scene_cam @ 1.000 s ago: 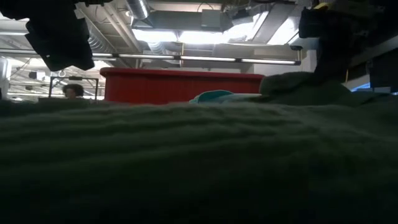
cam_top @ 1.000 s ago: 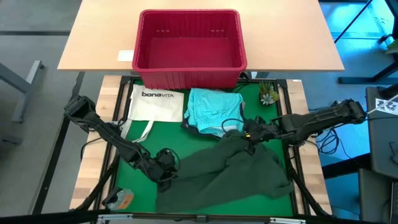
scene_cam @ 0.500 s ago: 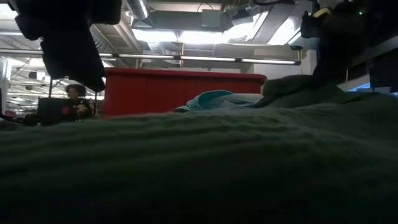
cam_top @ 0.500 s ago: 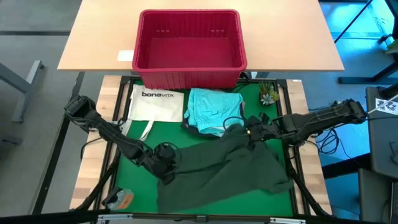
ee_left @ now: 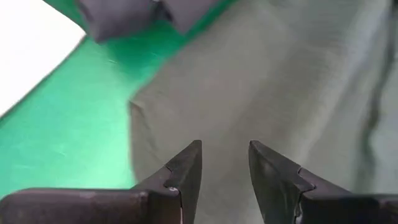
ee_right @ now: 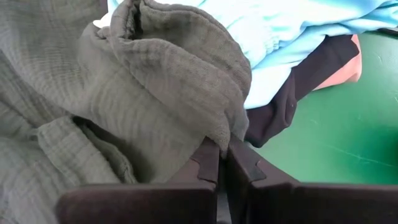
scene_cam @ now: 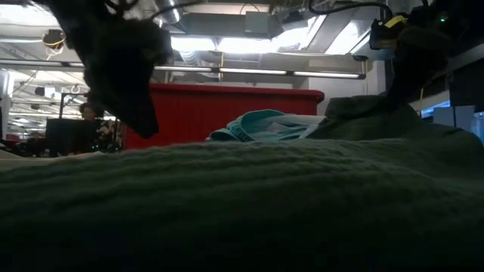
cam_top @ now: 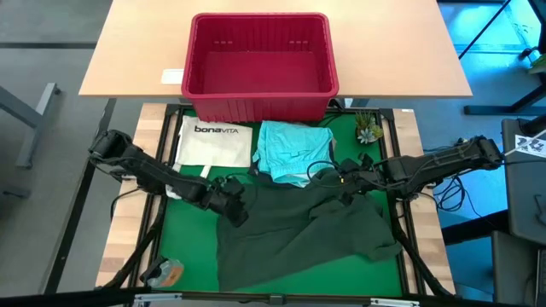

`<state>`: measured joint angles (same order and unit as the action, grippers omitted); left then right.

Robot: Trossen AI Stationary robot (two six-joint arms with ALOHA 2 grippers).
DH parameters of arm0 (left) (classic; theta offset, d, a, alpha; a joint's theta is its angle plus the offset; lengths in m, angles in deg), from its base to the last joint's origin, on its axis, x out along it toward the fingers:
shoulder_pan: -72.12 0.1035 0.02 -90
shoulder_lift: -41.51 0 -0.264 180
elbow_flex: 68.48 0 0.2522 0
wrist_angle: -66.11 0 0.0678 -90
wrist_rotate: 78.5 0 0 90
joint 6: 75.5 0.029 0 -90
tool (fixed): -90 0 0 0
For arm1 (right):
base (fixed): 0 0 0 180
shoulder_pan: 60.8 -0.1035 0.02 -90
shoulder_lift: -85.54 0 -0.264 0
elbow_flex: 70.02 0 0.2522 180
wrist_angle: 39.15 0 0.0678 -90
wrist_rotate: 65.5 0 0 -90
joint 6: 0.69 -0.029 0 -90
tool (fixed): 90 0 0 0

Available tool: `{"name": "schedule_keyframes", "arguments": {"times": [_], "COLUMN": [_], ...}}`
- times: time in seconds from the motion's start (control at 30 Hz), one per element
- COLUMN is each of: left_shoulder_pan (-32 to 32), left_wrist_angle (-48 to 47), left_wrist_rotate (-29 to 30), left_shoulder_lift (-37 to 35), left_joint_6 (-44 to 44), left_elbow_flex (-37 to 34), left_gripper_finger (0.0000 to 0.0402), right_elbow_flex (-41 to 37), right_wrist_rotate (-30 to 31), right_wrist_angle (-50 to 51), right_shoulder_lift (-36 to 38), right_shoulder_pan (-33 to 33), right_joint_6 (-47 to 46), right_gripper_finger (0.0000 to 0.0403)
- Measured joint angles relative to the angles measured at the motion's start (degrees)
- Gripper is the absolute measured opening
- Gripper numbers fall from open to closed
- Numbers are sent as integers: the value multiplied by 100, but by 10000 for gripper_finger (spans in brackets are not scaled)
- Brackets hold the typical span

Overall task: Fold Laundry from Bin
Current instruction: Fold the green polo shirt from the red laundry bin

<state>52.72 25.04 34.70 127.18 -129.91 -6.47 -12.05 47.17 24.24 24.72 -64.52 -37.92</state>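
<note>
While the right gripper (ee_right: 219, 163) clamps the dark green garment (cam_top: 299, 234), left gripper (ee_left: 224, 165) hangs apart above it; we judge spreading underway, next a left-corner pinch.

Bin (cam_top: 258, 72) red, slotted. Garments: dark green (cam_top: 307, 234), light turquoise (cam_top: 293, 150). Tote bag (cam_top: 213, 143) white, dark lettering. Mat (cam_top: 183, 243) green.

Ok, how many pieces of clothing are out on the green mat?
3 visible: dark green garment spread across the front, light turquoise one folded near the bin, a dark one beneath it. More may be hidden.
</note>
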Motion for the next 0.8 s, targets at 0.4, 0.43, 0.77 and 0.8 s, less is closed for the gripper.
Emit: {"name": "schedule_keyframes", "arguments": {"times": [0.4, 0.43, 0.77, 0.8], "left_shoulder_pan": [867, 907, 1356, 1373], "left_wrist_angle": [802, 920, 1733, 1847], "left_wrist_rotate": [-346, -353, -719, -744], "left_shoulder_lift": [0, 0, 28, 28], "left_joint_6": [376, 420, 556, 556], "left_elbow_flex": [-580, -630, -1202, -1258], "left_gripper_finger": [126, 126, 126, 126], "right_elbow_flex": [0, 0, 0, 0], "right_wrist_rotate": [-22, -22, -23, -24], "right_wrist_angle": [0, 1, 2, 2], "right_shoulder_lift": [0, 0, 0, 0], "right_shoulder_pan": [0, 0, 0, 0], "right_joint_6": [4, 4, 7, 7], "right_gripper_finger": [7, 7, 7, 7]}}
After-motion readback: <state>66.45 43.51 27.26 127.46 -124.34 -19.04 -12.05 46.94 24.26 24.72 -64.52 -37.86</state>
